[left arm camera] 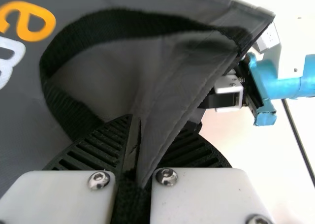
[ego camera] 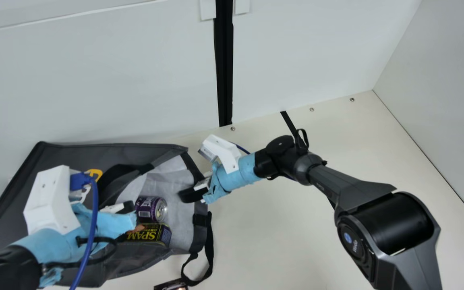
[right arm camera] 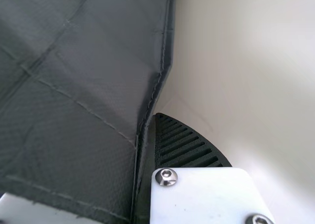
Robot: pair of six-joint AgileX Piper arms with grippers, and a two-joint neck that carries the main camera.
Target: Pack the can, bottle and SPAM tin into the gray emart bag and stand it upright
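Gray emart bag (ego camera: 75, 155) at left, rim pinched by left gripper (left arm camera: 158, 129) and right gripper (ego camera: 191, 195). Cloth limp; can (ego camera: 151, 208), SPAM tin (ego camera: 147, 234) inside, likely weighty; lift by seamed rim

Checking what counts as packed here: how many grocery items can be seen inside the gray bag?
2: the purple can and, beside it, the SPAM tin, both near the mouth of the gray bag. More may be hidden.

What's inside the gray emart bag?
In the mouth of the bag, a purple can lies beside the SPAM tin. Deeper inside is hidden by its fabric and the left arm; I can't tell about a bottle.
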